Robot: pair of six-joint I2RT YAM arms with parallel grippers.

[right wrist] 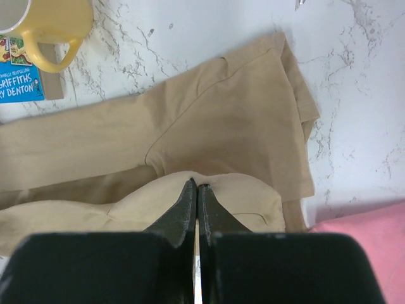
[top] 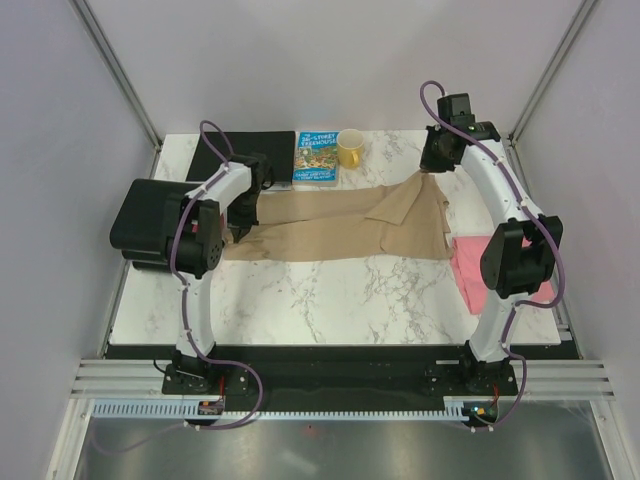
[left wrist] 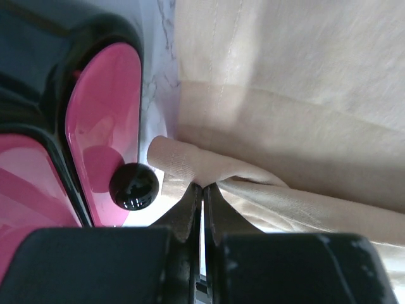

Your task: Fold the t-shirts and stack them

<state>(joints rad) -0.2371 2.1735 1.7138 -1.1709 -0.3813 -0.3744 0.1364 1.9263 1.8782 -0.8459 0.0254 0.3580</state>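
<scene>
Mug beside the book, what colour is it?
Yellow. The mug shows best in the right wrist view, at the top left corner.

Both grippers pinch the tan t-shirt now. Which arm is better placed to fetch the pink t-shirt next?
Right, probably. The pink t-shirt lies at the table's right edge, beside the right arm; the left gripper is at the far left, by the drawer box.

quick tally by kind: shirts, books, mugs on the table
shirts: 2 (tan shirt, pink shirt)
book: 1
mug: 1
total: 4
</scene>
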